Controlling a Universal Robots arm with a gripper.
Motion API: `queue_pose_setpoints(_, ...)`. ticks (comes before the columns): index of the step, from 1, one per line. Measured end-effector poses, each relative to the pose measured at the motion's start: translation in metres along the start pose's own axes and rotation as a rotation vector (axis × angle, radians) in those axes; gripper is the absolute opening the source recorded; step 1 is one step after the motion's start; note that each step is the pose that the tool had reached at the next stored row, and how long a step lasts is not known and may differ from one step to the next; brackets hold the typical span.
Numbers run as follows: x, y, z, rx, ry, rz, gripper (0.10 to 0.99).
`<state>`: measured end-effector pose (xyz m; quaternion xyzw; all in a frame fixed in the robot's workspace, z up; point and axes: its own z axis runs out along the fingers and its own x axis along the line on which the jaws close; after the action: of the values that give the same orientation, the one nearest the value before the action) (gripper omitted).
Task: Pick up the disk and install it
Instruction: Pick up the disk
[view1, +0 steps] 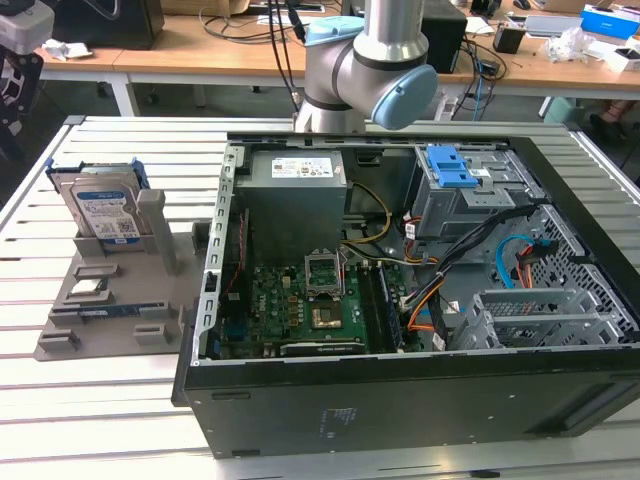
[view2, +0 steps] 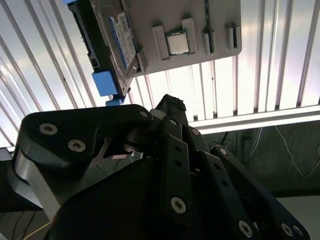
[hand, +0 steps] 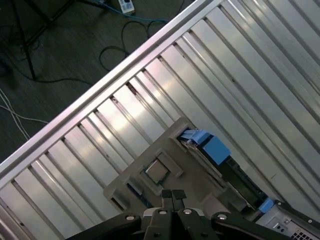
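Note:
The disk (view1: 100, 208) stands on edge in a slot of the grey holder (view1: 110, 335) on the slatted table, at the exterior view's left; it is silver with a blue-and-white label and a blue frame. Both wrist views look down on it from high above: the disk (view2: 119, 42) and the disk (hand: 214, 148) with its blue frame. My gripper (hand: 173, 194) hangs well above the holder, its fingertips together with nothing between them. In the second wrist view the gripper (view2: 171, 103) shows as black linkages, apart from the disk.
An open computer case (view1: 400, 400) fills the middle and right of the table, with a grey cage with a blue latch (view1: 455, 165) and an open bay (view1: 540, 315). The holder also carries a processor chip (view2: 176, 42) and a thin memory stick (view1: 105, 312). The arm's base (view1: 365, 70) stands behind the case.

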<state>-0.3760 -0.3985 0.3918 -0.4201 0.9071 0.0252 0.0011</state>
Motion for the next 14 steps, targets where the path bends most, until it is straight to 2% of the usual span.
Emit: queue_pose_setpoints(14, 0.0, 0.0, 0.0, -0.002, 0.0041, -0.091, 0.106)
